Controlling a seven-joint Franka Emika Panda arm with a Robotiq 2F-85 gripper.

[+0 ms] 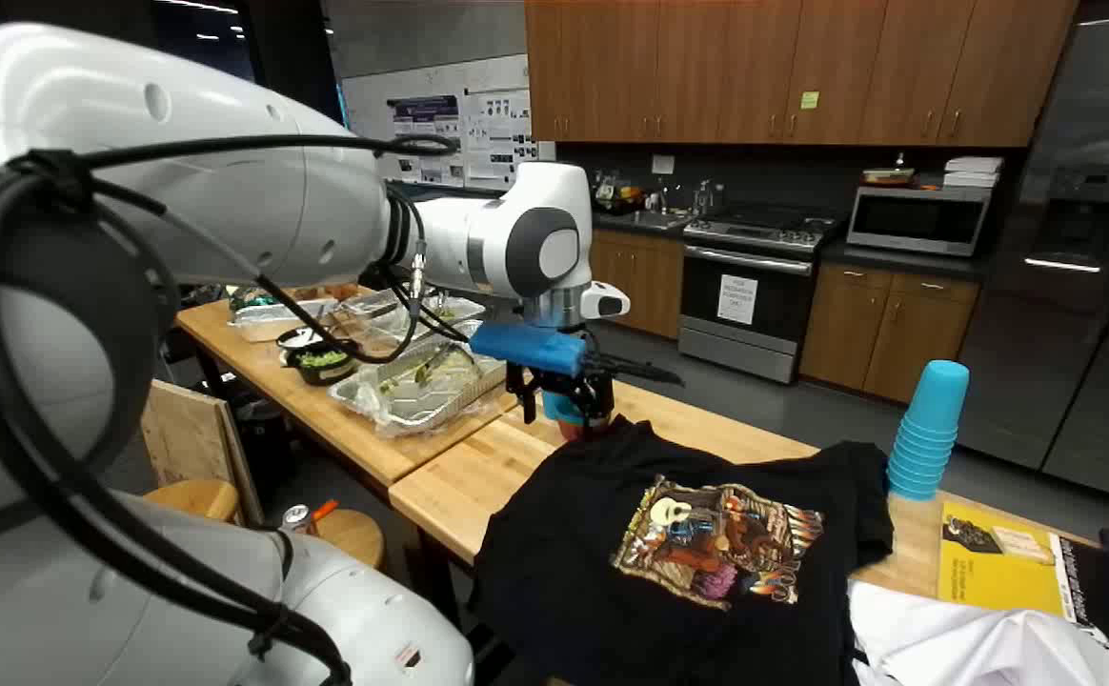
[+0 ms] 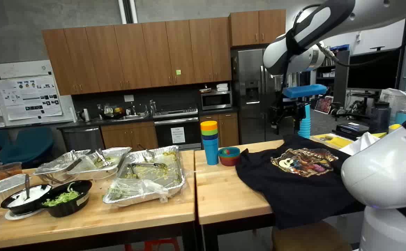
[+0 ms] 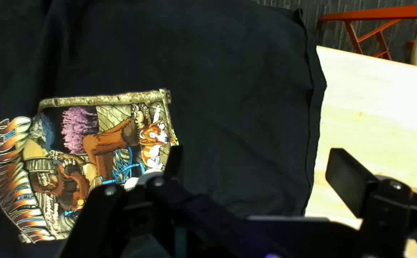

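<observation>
We see a wooden desk (image 2: 231, 197) bearing a black printed T-shirt (image 2: 290, 186), a multicoloured cup stack (image 2: 210, 143), a turquoise cup stack (image 1: 924, 438) and nested bowls (image 2: 229, 159); the adjoining desk (image 2: 122, 222) carries foil trays (image 2: 137, 199) and black bowls (image 2: 67, 210).

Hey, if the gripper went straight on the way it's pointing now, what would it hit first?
Most likely the black T-shirt, near its edge: the open gripper points down toward it. One finger seems to be over the wooden table, though depth is hard to judge.
</observation>
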